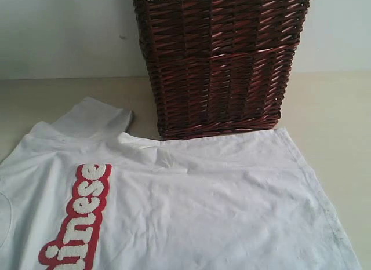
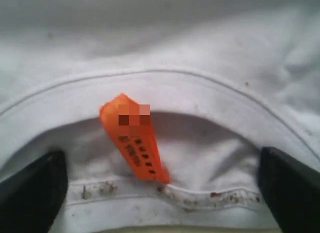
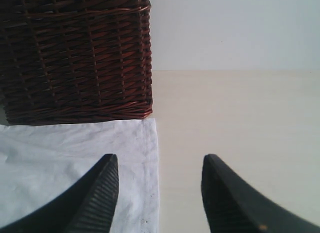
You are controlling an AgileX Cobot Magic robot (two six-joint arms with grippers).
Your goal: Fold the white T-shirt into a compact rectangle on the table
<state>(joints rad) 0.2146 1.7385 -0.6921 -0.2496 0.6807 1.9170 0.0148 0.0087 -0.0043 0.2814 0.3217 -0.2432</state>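
Collar point(image 2: 165, 90) of white T-shirt point(image 1: 203, 189) lies within the wide-spread left claw point(image 2: 161, 185).

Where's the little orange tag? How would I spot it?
Find the big white T-shirt spread on the table next to the dark wicker basket. Look inside the shirt's curved neck band. The tag hangs there, the only bright orange thing, with tiny dark print.
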